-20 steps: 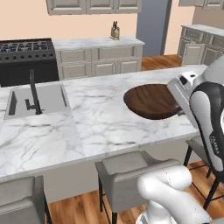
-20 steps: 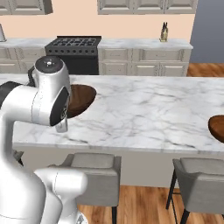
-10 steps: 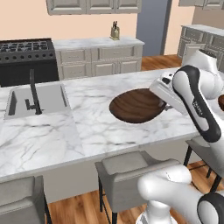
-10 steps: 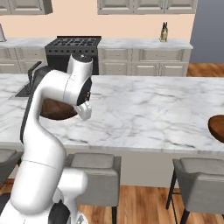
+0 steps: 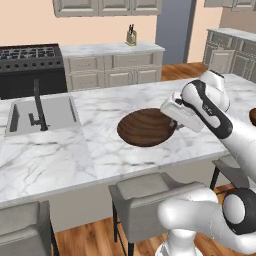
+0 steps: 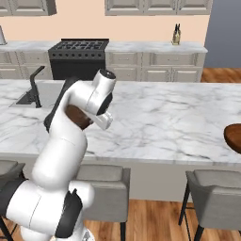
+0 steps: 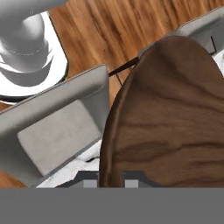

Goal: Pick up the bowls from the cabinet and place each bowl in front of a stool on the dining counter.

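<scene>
My gripper [image 5: 172,120] is shut on the right rim of the wide shallow brown bowl [image 5: 146,127]. The bowl hangs well above the white marble dining counter [image 5: 75,155], near its front edge and above a grey stool [image 5: 145,192]. In the hand view the bowl [image 7: 170,118] is large, its rim runs down between my fingertips [image 7: 133,176], and the stool seat [image 7: 57,131] lies beyond it. In the right base view my arm hides most of the bowl [image 6: 77,116]. The second, redder bowl [image 6: 234,136] rests at the counter's right end. I cannot tell which wall cabinet is the task's.
The inset sink [image 5: 42,115] with its black faucet [image 5: 36,102] is at the counter's left. Further stools [image 6: 219,188] stand along the near side. A black stove [image 5: 30,60], low cabinets and a knife block [image 5: 131,36] line the back wall.
My arm has swung left along the counter and carried the wide bowl from the right part toward the middle. The redder bowl has not moved.
</scene>
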Controlling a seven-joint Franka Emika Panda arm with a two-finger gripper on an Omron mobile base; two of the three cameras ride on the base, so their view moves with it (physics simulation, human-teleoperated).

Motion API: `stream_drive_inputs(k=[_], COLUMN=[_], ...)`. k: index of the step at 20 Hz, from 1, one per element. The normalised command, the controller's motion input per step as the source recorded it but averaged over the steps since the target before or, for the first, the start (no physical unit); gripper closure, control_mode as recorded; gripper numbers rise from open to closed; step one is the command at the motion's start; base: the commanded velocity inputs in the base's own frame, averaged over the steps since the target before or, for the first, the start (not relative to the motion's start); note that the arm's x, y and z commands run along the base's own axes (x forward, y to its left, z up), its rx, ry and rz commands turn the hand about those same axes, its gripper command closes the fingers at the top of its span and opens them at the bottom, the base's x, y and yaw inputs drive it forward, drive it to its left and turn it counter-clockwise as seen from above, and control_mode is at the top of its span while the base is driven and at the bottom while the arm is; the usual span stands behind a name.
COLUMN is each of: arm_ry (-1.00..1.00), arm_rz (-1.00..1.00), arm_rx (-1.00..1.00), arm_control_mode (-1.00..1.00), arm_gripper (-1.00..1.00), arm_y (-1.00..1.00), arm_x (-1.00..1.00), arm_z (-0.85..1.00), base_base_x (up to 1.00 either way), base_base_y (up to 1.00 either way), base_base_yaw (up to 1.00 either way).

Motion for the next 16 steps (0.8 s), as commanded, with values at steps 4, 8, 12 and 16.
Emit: stream_drive_inputs(k=[4,8,12,16], arm_ry=[-0.01,-0.01,0.00,-0.03], arm_rz=[0.00,0.00,0.04,0.02], arm_rx=[0.03,0.03,0.00,0.00], arm_control_mode=[-1.00,-1.00,-1.00,-1.00], arm_gripper=[1.00,1.00,1.00,1.00], arm_y=[0.04,0.00,0.00,0.00], arm_x=[0.63,0.43,0.31,0.31], arm_z=[-0.66,-0.70,-0.55,-0.45], base_base_x=[0.00,0.00,0.00,0.00], base_base_y=[0.00,0.00,0.00,0.00], base_base_yaw=[0.00,0.00,0.00,0.00])
